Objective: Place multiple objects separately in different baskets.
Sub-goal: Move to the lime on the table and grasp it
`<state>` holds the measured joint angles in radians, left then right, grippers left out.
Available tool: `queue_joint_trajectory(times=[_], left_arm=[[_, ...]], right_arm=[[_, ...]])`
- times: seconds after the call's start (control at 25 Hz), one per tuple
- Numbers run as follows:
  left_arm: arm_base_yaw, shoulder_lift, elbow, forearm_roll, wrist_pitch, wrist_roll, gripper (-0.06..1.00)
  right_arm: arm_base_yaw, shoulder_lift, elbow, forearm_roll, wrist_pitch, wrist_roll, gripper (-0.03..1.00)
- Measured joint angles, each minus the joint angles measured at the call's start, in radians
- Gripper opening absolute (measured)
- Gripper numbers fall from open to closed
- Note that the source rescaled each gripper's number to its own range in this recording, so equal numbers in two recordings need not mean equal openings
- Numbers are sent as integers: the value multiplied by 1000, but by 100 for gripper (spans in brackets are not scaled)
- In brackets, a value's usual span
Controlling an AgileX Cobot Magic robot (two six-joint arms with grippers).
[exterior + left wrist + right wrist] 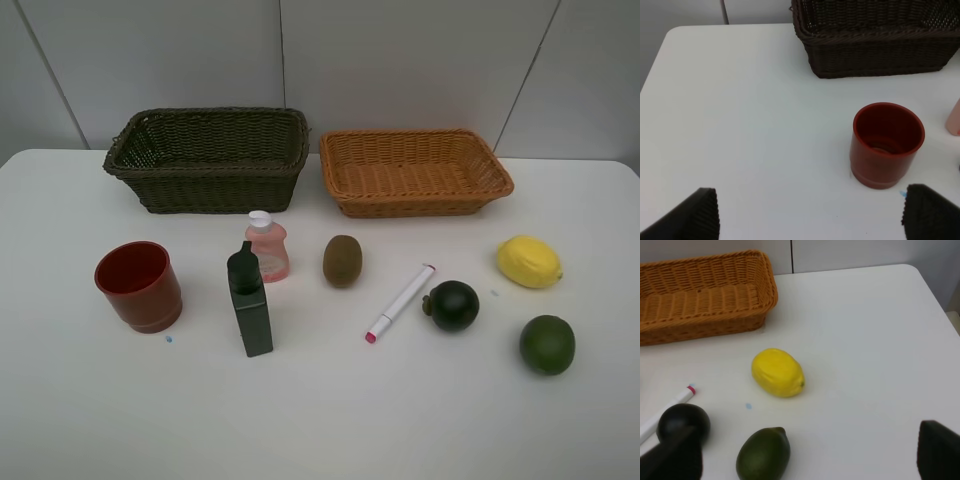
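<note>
On the white table stand a red cup [139, 285], a dark green bottle [249, 300] and a pink bottle [267, 247]. To their right lie a brown kiwi [342, 260], a pink-tipped marker [400, 302], a blackish fruit [453, 305], a yellow lemon [529, 262] and a green lime [547, 344]. Behind them are the dark olive basket [208, 158] and the orange-tan basket [415, 171], both empty. No arm shows in the high view. My left gripper [810, 220] is open, short of the cup [887, 144]. My right gripper [805, 457] is open near the lime [763, 455] and lemon [777, 372].
The table's left edge [652, 65] and right edge [935, 290] lie well away from the outer objects. A grey panelled wall [300, 50] rises behind the baskets. Bare table surface runs along the front.
</note>
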<state>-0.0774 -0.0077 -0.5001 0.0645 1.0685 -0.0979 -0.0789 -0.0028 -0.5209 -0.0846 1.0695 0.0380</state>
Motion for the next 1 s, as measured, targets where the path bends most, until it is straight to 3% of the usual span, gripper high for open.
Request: queue_joint_trajectory(times=[1.0], left_arm=[[0,0,0,0,0,0,95]], right_arm=[[0,0,0,0,0,0,93]])
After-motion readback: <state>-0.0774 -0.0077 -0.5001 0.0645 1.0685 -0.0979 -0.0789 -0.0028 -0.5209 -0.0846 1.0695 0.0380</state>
